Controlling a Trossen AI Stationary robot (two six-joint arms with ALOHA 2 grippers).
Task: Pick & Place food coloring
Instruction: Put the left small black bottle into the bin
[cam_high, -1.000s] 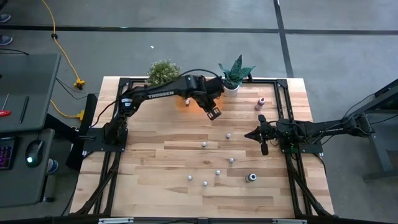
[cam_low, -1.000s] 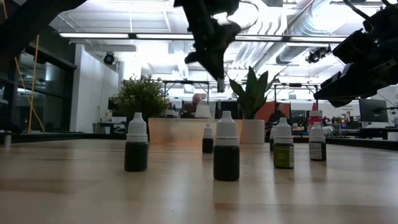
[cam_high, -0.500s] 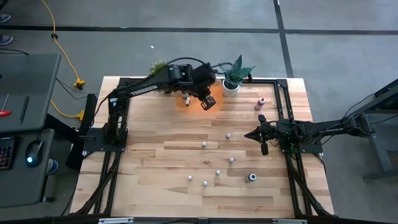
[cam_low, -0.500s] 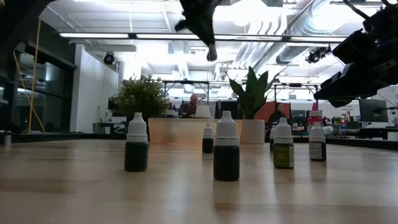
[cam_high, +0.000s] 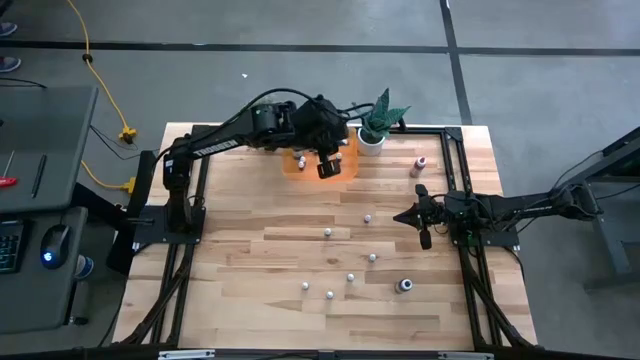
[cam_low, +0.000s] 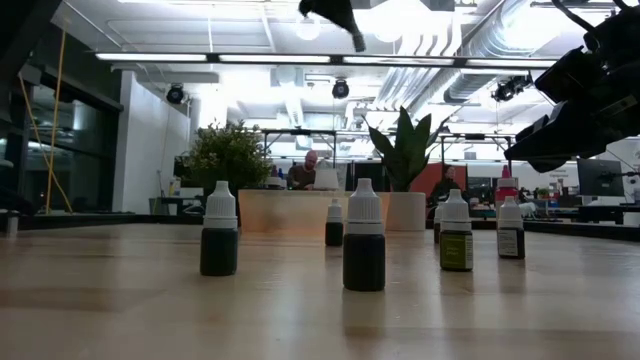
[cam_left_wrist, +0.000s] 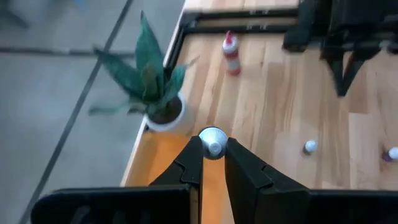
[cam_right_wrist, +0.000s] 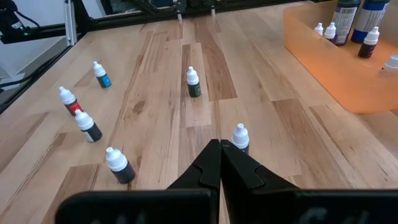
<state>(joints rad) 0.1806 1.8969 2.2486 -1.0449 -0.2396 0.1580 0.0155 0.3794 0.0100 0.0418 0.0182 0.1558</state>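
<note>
Overhead, the left gripper (cam_high: 327, 168) hung above the orange tray (cam_high: 345, 160) beside the spiky plant (cam_high: 378, 115), jaws clamped on a white-capped bottle (cam_left_wrist: 212, 141). Other bottles (cam_high: 349, 277) stood scattered on the bench (cam_high: 240, 290). The right gripper (cam_high: 404, 216) waited near the bench's right edge, jaws together.

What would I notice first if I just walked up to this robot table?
The left gripper hangs over an orange tray at the table's far edge, pinching a tiny white-capped bottle. A spiky green plant stands right beside the tray. More little bottles dot the middle of the wooden table, and the right gripper waits shut near the right edge.
</note>
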